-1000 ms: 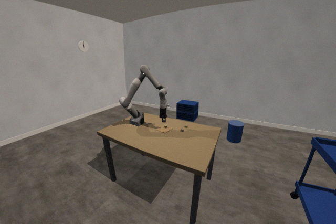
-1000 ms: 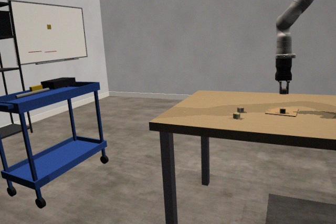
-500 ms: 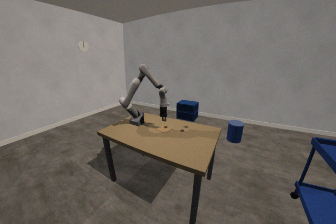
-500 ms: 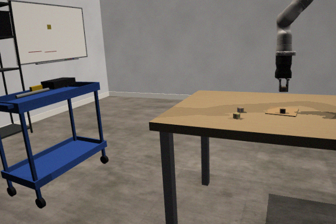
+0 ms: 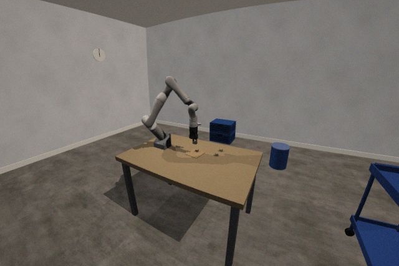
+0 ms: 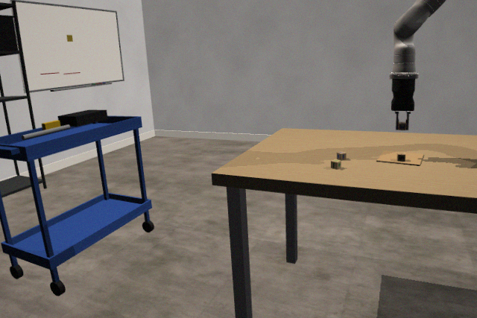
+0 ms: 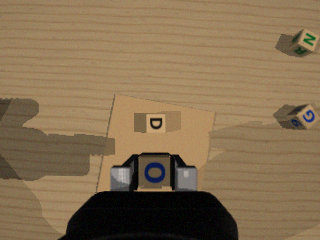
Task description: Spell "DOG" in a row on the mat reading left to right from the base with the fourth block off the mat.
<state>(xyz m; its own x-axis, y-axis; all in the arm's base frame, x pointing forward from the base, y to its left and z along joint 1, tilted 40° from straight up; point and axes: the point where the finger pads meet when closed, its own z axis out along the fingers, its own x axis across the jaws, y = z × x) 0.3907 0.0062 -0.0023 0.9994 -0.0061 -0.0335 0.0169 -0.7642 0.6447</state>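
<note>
Grasping the O block (image 5: 194, 142) (image 6: 402, 126) (image 7: 154, 172) between the two fingers of the gripper (image 5: 194, 142) (image 6: 402, 126) (image 7: 155, 166), with the blue O facing up towards the wrist camera. Pointing the fingers down and holding the block well clear of the tabletop (image 5: 206, 172) (image 6: 288, 176) (image 7: 260, 200). Hovering over the mat (image 5: 194, 155) (image 6: 410, 160) (image 7: 190, 145) rather than touching anything on it.

Seeing the D block (image 5: 196, 150) (image 6: 401, 157) (image 7: 155, 123) resting flat on the mat, inside the edges, black letter upward. Finding the mat lying flat on the tabletop and carrying just this one block.

Looking across to the G block (image 5: 216, 154) (image 6: 341, 156) (image 7: 306, 116), resting off the mat with a blue G on top and turned at an angle to the D block. Seeing the N block (image 5: 221, 149) (image 6: 335, 164) (image 7: 305, 42) also resting off the mat, near the G block but apart from it, showing a green N on top and likewise sitting askew. Having only the D block of the word in place on the mat, with the O aloft and the G outside.
</note>
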